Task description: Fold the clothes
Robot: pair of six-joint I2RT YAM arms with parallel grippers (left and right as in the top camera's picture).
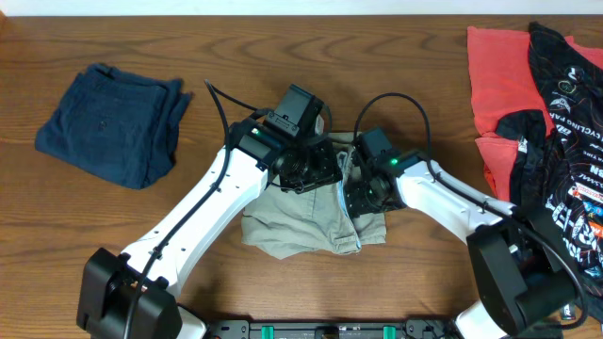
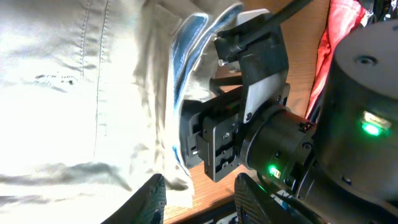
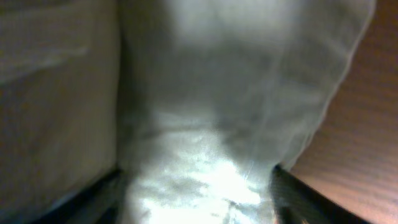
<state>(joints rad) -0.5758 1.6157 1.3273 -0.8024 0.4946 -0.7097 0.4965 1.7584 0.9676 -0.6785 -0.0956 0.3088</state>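
My left gripper (image 2: 199, 186) and right gripper (image 3: 196, 177) stand spread over the khaki trousers (image 1: 301, 226), pinching nothing. I'd lift both straight up so the fold lies flat.

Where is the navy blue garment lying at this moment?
In the overhead view, the navy garment lies on the robot's left side of the table, well apart from the khaki trousers at the centre.
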